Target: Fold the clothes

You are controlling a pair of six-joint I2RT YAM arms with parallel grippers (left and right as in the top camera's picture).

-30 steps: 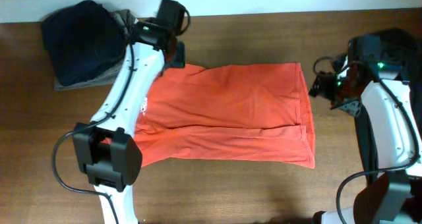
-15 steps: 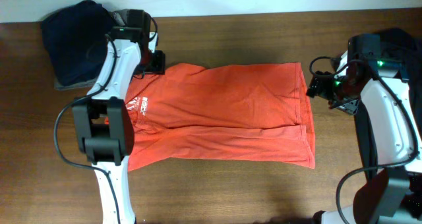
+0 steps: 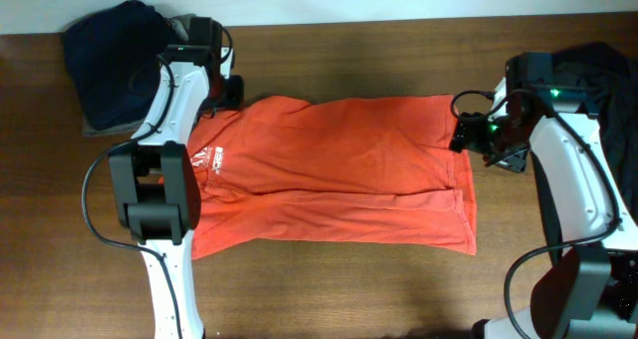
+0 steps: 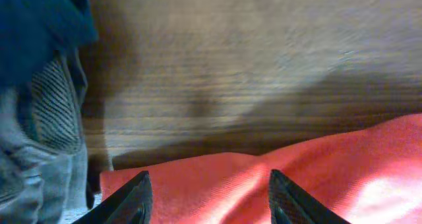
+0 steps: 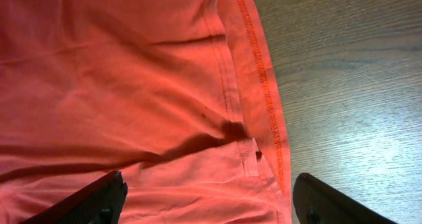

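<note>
The orange-red T-shirt (image 3: 339, 169) lies flat and partly folded across the middle of the wooden table, with white lettering near its left end. My left gripper (image 3: 227, 92) is open over the shirt's upper left corner; its wrist view shows the red fabric (image 4: 264, 184) between the two fingers (image 4: 208, 204). My right gripper (image 3: 467, 135) is open over the shirt's upper right hem; its wrist view shows the stitched hem (image 5: 260, 85) between the spread fingers (image 5: 211, 201). Neither gripper holds anything.
A dark navy garment (image 3: 125, 55) lies on a grey folded garment (image 3: 110, 128) at the back left, close to the left gripper; both show in the left wrist view (image 4: 39, 85). A dark garment (image 3: 608, 65) sits at the right edge behind the right arm.
The left arm came down toward the shirt's upper left corner, shifting slightly left. The right gripper moved left, from beside the hem to over the shirt's right edge.
</note>
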